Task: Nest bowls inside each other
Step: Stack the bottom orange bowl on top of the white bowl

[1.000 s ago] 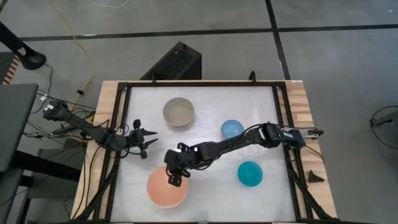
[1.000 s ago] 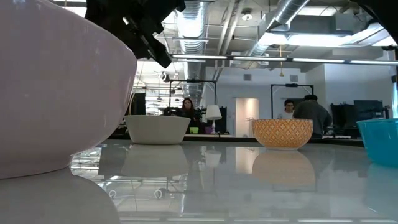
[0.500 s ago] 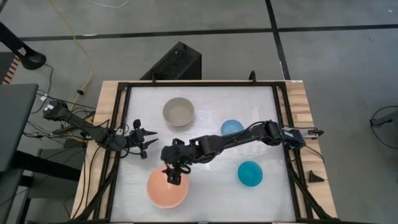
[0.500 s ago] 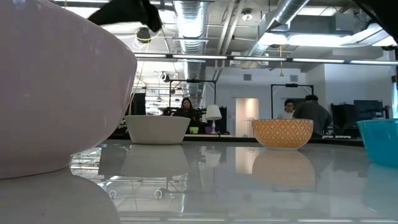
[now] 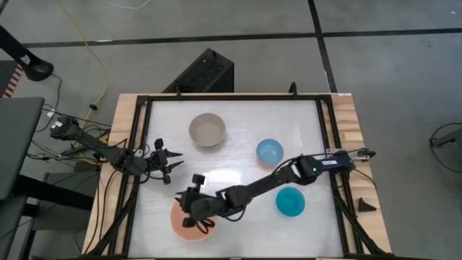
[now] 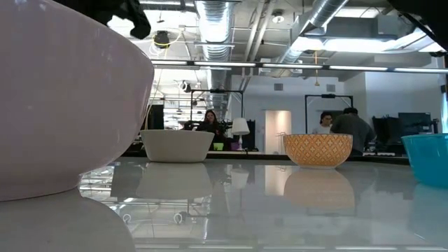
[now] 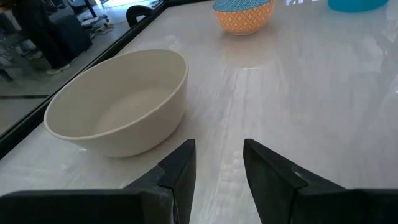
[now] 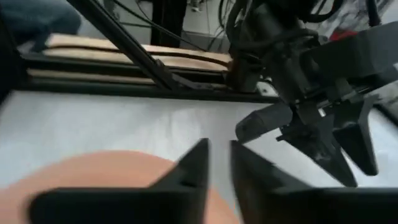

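My right jaws (image 5: 193,217) hover nearly closed over the pink bowl's (image 5: 178,222) far rim, gripping nothing; left jaws (image 5: 171,164), parted, wait near the beige bowl (image 5: 207,129).

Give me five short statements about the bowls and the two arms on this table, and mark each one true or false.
1. The right gripper is over the salmon-pink bowl. True.
2. The teal bowl sits inside the light blue bowl. False: they stand apart, each alone on the table.
3. The left gripper holds the grey-beige bowl. False: it is empty, beside the table's left edge, its fingers apart.
4. No bowl is nested in another yet. True.
5. The light blue bowl is orange patterned on the outside. True.
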Controlling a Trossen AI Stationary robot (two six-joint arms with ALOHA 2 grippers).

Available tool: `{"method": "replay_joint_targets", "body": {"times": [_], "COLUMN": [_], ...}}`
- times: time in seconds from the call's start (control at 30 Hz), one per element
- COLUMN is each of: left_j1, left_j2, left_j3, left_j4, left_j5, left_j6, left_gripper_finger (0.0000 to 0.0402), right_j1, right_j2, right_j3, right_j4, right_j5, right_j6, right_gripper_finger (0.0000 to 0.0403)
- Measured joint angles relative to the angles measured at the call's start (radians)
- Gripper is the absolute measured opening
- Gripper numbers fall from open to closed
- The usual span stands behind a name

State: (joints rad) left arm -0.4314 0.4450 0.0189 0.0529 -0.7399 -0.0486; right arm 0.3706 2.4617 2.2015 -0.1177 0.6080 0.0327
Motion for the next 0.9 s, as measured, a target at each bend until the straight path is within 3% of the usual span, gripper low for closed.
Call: {"method": "replay_joint_targets", "body": {"times": [0.1,0.33,0.5,0.67,0.9], "left_j1": [0.0,0.0,0.0,0.0,0.0], "left_j2": [0.0,0.0,0.0,0.0,0.0], "left_j3": [0.0,0.0,0.0,0.0,0.0], "left_j4": [0.0,-0.001,-0.001,0.002,0.002], "left_j5": [0.0,0.0,0.0,0.0,0.0], "left_j6": [0.0,0.0,0.0,0.0,0.0], "left_gripper_finger": [0.0125,0.0125,0.0125,0.0125,0.0125], "right_j1": [0.007,-0.006,-0.016,-0.016,-0.018], "right_j2": [0.002,0.004,0.033,0.033,-0.069], "right_j3": [-0.001,0.0,-0.004,-0.002,-0.003], "right_j4": [0.018,0.002,-0.01,-0.006,-0.118], "right_j5": [0.019,0.015,-0.005,-0.013,0.002], "right_j6": [-0.033,0.046,0.054,0.044,-0.011], "right_gripper_finger": [0.0019,0.0047,0.002,0.0018,0.0045]}}
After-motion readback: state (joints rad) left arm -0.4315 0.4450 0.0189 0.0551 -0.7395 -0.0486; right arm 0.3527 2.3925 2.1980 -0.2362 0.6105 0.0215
